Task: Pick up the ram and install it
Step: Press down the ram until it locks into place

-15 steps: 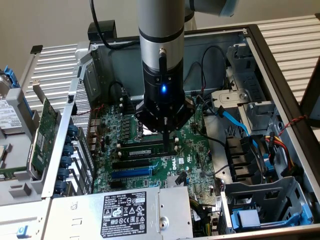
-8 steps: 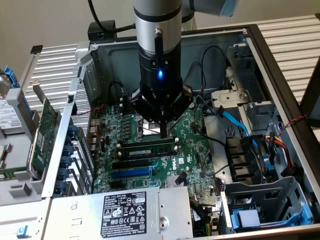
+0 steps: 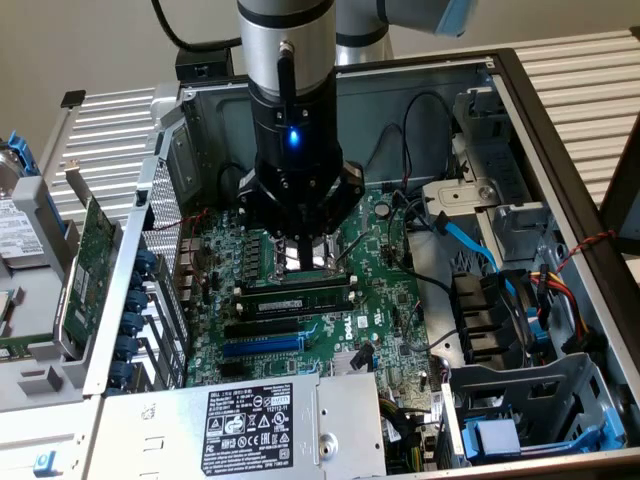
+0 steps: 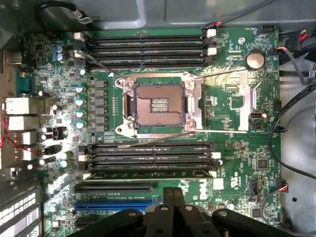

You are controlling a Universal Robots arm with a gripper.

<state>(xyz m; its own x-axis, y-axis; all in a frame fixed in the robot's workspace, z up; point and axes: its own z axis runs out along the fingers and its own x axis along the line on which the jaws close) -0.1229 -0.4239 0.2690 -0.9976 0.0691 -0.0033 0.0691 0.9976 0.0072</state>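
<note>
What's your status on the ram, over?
Gripper shut, empty, over the CPU socket. Ram sits in a motherboard slot beside the socket. Nothing blocking.

A silver arm (image 3: pixel 285 40) carries a black wrist with a blue light above a black gripper (image 3: pixel 301 258); a black cable runs beside the arm.

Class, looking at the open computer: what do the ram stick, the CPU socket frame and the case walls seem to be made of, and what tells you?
The ram: green circuit board, matt, apparently fibreglass laminate, carrying dark chips.
CPU socket frame: bright, reflective silver, likely plated steel.
Case walls: dull grey sheet metal, judging by folded edges and punched holes.
</note>
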